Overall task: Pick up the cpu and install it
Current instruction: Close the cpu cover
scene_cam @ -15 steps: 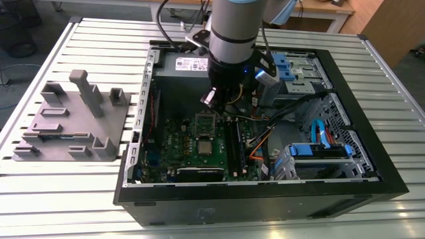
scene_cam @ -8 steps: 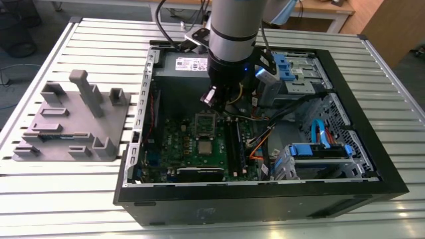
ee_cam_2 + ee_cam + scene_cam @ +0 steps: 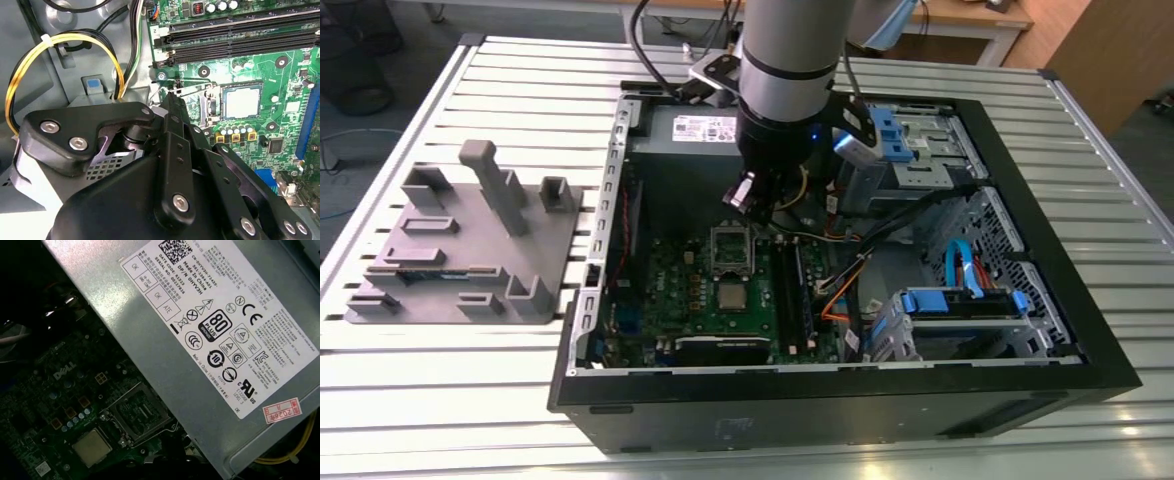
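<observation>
White printed label (image 3: 215,325) on power supply (image 3: 150,375); cpu (image 3: 91,447) on motherboard (image 3: 50,410).

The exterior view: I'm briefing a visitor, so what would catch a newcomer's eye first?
An open computer case on a slatted table, with the arm reaching down into it. The gripper hangs over the green motherboard, off to one side of the silvery cpu. A grey plastic fixture sits at the exterior view's left.

Slatted metal table (image 3: 480,400), open computer case (image 3: 854,400) on it, grey plastic fixture (image 3: 467,250) beside
</observation>
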You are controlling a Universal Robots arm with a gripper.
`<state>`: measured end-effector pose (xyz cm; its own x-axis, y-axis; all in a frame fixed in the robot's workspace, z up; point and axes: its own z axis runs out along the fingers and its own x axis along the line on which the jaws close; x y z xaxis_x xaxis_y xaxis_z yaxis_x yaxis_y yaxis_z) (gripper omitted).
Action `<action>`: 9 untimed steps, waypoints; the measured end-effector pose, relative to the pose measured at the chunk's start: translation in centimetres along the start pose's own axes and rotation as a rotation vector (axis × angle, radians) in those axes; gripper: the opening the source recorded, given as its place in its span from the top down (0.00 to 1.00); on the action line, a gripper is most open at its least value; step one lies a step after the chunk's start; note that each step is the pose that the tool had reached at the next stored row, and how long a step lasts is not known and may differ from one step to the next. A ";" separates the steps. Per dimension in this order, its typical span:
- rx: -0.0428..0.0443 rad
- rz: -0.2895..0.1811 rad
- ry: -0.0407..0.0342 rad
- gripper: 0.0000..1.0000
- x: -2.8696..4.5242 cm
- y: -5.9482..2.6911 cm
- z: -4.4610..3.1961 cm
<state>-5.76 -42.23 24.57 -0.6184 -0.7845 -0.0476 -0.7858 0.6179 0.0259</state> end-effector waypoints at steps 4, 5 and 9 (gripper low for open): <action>0.0001 -0.002 -0.0003 0.89 0.00 -0.01 0.14; 0.0001 -0.002 -0.0002 0.89 -0.01 -0.04 0.20; 0.0003 0.003 -0.0003 0.89 -0.10 -0.19 0.53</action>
<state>-5.54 -42.23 24.04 -0.6203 -0.7829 -0.0479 -0.7843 0.6199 0.0257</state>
